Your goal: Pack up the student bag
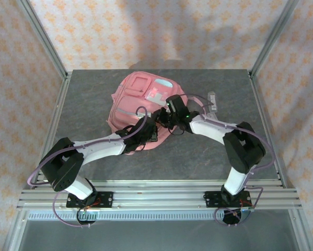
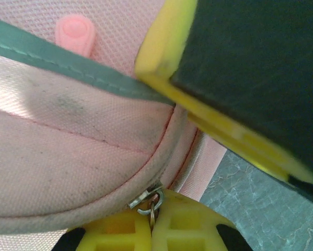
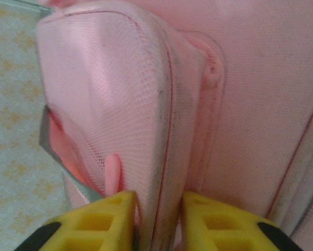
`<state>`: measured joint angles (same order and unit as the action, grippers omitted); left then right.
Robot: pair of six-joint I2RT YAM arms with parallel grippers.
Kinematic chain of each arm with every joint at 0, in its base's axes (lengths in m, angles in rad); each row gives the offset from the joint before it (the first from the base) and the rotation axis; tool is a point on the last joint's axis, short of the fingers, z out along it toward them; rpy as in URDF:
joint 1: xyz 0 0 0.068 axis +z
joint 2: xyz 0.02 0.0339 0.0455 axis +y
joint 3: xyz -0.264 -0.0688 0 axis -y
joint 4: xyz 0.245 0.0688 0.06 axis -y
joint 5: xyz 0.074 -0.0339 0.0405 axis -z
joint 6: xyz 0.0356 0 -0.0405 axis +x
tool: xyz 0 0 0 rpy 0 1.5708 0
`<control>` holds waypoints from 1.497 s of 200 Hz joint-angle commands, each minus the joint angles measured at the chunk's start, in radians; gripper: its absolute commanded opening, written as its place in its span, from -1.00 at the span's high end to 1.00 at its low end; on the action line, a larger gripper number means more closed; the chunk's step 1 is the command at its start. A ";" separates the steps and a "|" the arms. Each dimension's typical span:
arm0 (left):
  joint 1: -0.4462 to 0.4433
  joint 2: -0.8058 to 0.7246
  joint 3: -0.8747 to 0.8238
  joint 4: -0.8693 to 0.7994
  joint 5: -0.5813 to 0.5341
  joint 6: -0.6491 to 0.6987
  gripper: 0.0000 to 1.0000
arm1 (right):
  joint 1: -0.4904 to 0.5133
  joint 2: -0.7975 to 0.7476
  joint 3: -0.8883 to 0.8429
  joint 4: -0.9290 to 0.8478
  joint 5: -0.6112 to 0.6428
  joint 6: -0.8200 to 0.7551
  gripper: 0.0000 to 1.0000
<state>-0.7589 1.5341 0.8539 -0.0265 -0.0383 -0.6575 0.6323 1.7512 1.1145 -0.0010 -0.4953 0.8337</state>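
Grey table (image 1: 88,115), clear item (image 1: 212,100) right of student bag (image 1: 138,97); left gripper (image 2: 152,230) clenched on zip pull (image 2: 148,201), right gripper (image 3: 159,209) pinching its edge.

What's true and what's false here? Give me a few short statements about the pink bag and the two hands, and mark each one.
1. The student bag lies on the grey table. True.
2. The left hand is open and clear of the bag. False: it is shut, pinching the metal zipper pull.
3. A fold of the bag's pink fabric sits between the fingers of the right hand. True.
4. The bag's trim stripe is bright red. False: it is grey.
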 commanded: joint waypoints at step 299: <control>-0.021 0.026 0.050 0.064 0.057 -0.011 1.00 | -0.131 -0.051 -0.008 -0.019 0.036 0.007 0.25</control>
<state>-0.7708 1.5604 0.8780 0.0387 -0.0036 -0.6796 0.4706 1.7596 1.1481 -0.0650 -0.4808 0.8127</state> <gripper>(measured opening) 0.043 0.374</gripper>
